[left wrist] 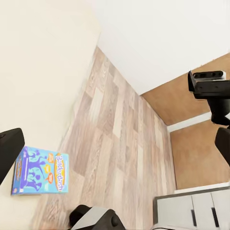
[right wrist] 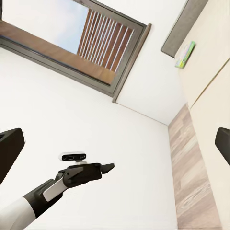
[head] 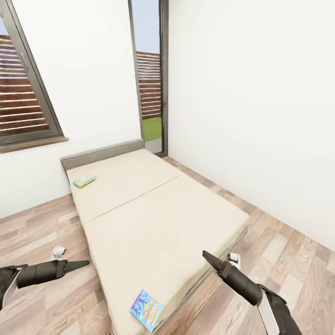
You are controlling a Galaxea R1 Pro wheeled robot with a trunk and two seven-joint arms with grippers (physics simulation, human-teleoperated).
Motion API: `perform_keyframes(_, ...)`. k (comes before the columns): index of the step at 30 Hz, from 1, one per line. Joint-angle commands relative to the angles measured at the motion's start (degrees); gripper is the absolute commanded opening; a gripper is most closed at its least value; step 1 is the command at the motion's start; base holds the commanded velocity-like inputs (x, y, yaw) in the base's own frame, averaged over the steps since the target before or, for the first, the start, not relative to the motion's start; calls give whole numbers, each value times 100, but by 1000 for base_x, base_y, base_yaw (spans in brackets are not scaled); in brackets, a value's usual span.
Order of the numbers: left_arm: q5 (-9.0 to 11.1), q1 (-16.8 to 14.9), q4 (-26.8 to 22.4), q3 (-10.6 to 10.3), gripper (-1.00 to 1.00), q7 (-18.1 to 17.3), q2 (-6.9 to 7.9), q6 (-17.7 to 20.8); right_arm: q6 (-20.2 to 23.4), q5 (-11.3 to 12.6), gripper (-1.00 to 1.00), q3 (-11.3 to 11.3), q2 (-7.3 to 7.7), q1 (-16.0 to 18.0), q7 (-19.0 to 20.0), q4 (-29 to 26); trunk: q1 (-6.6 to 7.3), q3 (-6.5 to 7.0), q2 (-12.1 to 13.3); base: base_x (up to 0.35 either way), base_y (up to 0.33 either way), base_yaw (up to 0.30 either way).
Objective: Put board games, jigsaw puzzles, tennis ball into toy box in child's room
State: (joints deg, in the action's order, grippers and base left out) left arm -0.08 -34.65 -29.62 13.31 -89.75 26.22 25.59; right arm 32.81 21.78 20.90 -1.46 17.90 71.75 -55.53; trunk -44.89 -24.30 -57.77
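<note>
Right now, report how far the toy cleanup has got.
Nothing looks done. Both board games lie on the bed: the blue one at the near end, the green one by the headboard. Left gripper and right gripper hold nothing. Everything remains.

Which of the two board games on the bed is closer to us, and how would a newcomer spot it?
Start at the bed, a low cream mattress. The closer board game lies flat at its foot corner, between both arms. It is blue; the other game near the headboard is green.
</note>
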Motion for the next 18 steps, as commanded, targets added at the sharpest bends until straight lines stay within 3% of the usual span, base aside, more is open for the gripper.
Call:
perform_keyframes(1, -9, -4, 0, 4, 100, -25, -1, 61, 50, 10, 100, 13, -4, 3, 14, -1, 0, -6, -4, 0, -283, 286)
perform_keyframes(18, -9, -4, 0, 4, 100, -25, 2, 61, 50, 10, 100, 15, -4, 3, 14, -1, 0, -6, -4, 0, -273, 287)
